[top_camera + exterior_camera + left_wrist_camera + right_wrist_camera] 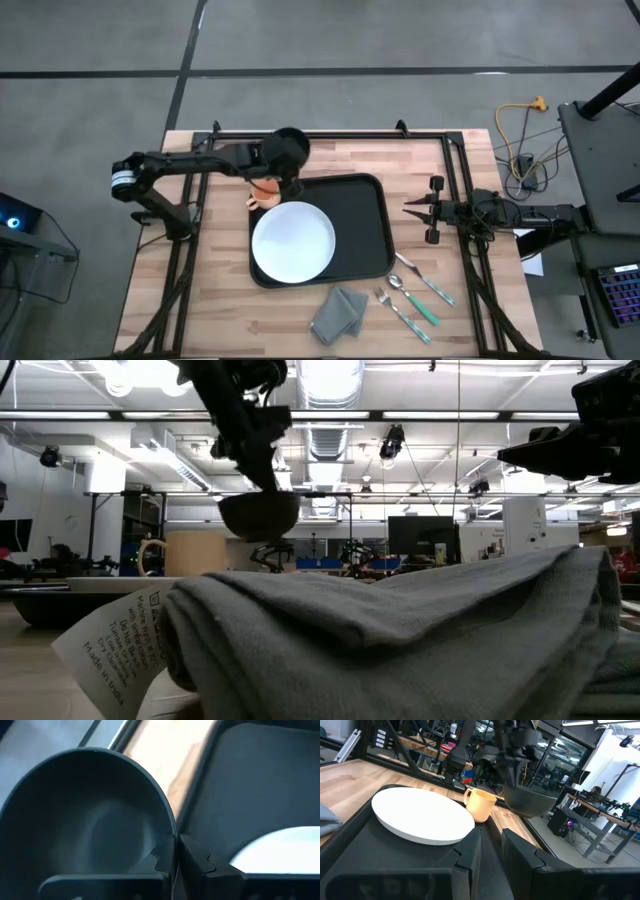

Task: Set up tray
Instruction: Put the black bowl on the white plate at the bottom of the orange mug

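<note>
So far we've only the plate (293, 243) and cup on the tray (366, 226); left claw (291, 178) pinches the bowl (289, 150) at 6 o'clock, cutlery (412, 293) waits.

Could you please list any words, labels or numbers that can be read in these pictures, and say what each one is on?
"Made in India": partly legible on the white care tag sewn to the grey cloth, low view.
Remaining lines on that tag: too small and blurred to read.
Tray, white plate, mug, bowl: no lettering visible.
</note>
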